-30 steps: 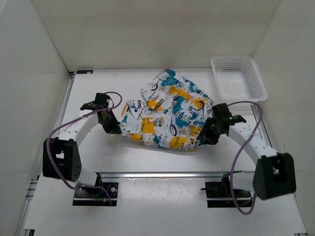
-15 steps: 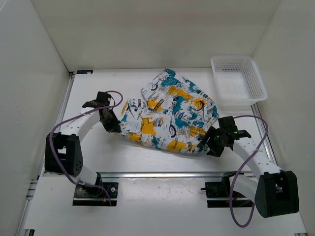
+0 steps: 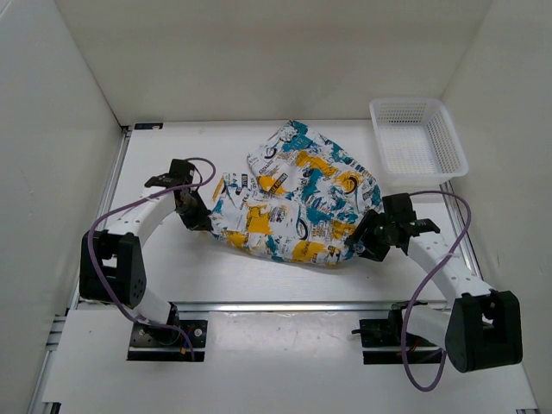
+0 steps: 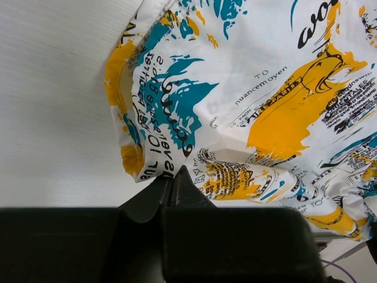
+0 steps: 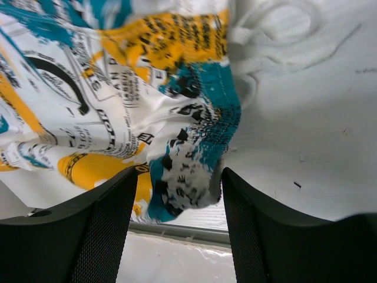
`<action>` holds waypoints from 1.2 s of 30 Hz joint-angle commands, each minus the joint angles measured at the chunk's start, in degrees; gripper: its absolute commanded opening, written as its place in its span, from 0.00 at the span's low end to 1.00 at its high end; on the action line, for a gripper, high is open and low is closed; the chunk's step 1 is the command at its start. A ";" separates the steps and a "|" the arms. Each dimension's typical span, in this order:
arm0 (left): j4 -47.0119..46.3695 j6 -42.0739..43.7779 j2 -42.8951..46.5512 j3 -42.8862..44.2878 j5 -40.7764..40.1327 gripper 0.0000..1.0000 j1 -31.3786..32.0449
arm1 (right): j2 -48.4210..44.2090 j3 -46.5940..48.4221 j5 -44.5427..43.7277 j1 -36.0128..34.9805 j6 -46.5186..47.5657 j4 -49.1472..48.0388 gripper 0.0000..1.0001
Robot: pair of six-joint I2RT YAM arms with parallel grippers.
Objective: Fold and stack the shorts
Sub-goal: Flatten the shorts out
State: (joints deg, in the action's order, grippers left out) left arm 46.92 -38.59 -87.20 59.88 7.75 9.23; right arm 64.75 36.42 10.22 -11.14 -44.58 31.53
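My left gripper is pinched together at the hem of the shorts. My right gripper is apart, with a corner of cloth inside. The shorts lie crumpled near the basket. If I grab too little cloth, it may slip and fold crooked.

High rear overview facing down, wrist views close, all sharing shorts
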 commanded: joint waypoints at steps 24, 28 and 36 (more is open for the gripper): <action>-0.77 0.27 -0.96 4.55 -0.01 0.10 0.35 | -7.37 -4.52 0.41 -9.08 1.69 0.39 0.50; -0.77 0.27 -0.96 4.55 -0.01 0.10 0.35 | -2.10 -4.52 0.94 -6.53 0.54 -6.03 0.50; -0.77 0.27 -0.96 4.55 -0.01 0.10 0.35 | 4.67 -3.91 -1.17 -5.30 0.02 -12.80 0.50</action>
State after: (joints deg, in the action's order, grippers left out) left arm 46.68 -38.59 -88.73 62.65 7.73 9.26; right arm 68.36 31.81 9.56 -16.80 -44.10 23.55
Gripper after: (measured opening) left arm 0.112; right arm 0.507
